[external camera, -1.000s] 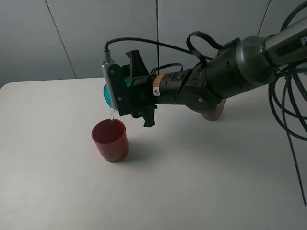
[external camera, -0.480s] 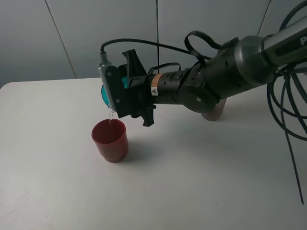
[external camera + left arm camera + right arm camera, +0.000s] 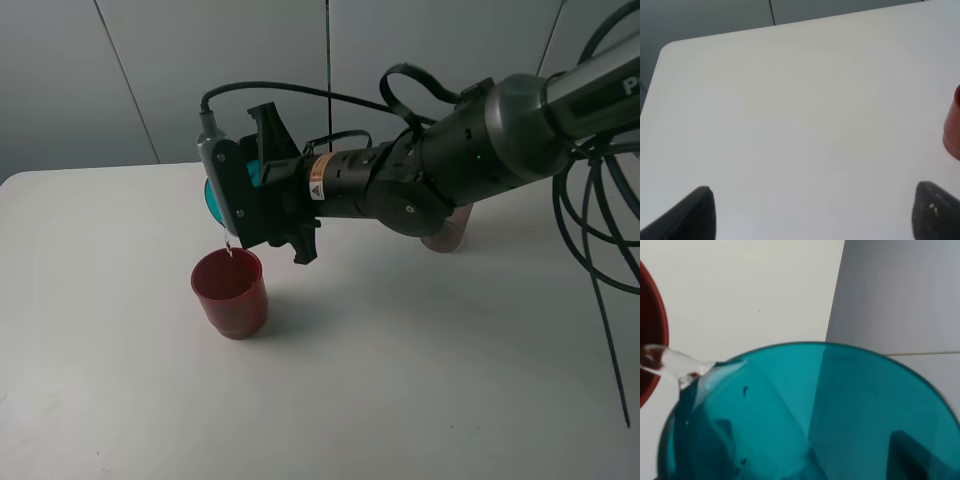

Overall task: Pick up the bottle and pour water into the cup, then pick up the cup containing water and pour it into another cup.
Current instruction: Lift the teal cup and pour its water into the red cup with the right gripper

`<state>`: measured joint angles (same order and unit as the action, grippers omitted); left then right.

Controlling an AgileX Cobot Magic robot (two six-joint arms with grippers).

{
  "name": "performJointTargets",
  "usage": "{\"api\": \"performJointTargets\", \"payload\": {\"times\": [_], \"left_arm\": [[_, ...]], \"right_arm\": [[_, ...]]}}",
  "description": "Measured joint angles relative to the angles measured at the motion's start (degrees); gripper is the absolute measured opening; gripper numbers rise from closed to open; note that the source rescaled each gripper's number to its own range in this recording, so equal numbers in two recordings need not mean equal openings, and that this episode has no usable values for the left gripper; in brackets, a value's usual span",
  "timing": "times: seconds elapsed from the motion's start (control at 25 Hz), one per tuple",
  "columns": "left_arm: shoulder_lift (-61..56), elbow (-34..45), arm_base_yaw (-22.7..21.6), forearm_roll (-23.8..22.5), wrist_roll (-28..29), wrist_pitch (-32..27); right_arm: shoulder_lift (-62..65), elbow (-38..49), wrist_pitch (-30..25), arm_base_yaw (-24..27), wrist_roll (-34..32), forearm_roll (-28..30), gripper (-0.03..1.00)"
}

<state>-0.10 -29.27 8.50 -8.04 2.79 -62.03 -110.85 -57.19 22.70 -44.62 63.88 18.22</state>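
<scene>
My right gripper is shut on the teal cup and holds it tipped on its side just above the red cup, which stands upright on the white table. A thin stream of water runs from the teal cup's rim into the red cup. The right wrist view is filled by the teal cup, with water leaving its rim toward the red cup's edge. The bottle is mostly hidden behind my right arm. My left gripper is open over bare table; the red cup is off to its side.
Black cables hang at the right side of the table. A grey panelled wall stands behind the table's far edge.
The right gripper with the teal cup has shifted left, tipping a little further. Water keeps running into the red cup.
</scene>
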Motion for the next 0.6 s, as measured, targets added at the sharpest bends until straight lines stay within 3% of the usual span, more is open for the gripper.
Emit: {"api": "performJointTargets", "payload": {"times": [0.6], "left_arm": [[0.0, 0.0, 0.0, 0.0, 0.0, 0.0]], "right_arm": [[0.0, -0.2, 0.0, -0.3, 3.3, 0.0, 0.06]]}}
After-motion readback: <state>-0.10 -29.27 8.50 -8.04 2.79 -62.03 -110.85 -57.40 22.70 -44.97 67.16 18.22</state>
